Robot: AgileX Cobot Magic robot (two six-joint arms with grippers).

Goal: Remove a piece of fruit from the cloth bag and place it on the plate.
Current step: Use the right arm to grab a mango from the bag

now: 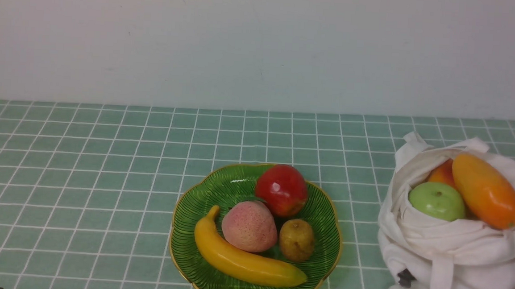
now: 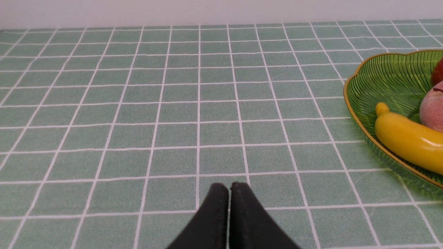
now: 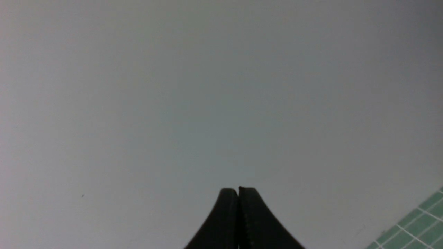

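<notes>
The oblong yellow-orange mango-like fruit point(image 1: 486, 190) lies on top in the open off-white cloth bag point(image 1: 451, 259) at the right of the table. The green ribbed plate point(image 1: 218, 195) with a gold rim sits at front centre; its edge also shows in the left wrist view point(image 2: 380, 76). Neither gripper shows in the front view. My left gripper point(image 2: 229, 186) is shut and empty, low over bare tablecloth, apart from the plate. My right gripper point(image 3: 238, 191) is shut and empty, facing the plain wall.
The bag also holds a green apple point(image 1: 437, 201) and a rounder orange-red fruit point(image 1: 441, 173). The plate holds a banana point(image 1: 241, 257), a pink peach point(image 1: 249, 226), a red apple point(image 1: 281, 189) and a small brown fruit point(image 1: 297, 240). Green checked tablecloth point(image 1: 80, 187) covers the table.
</notes>
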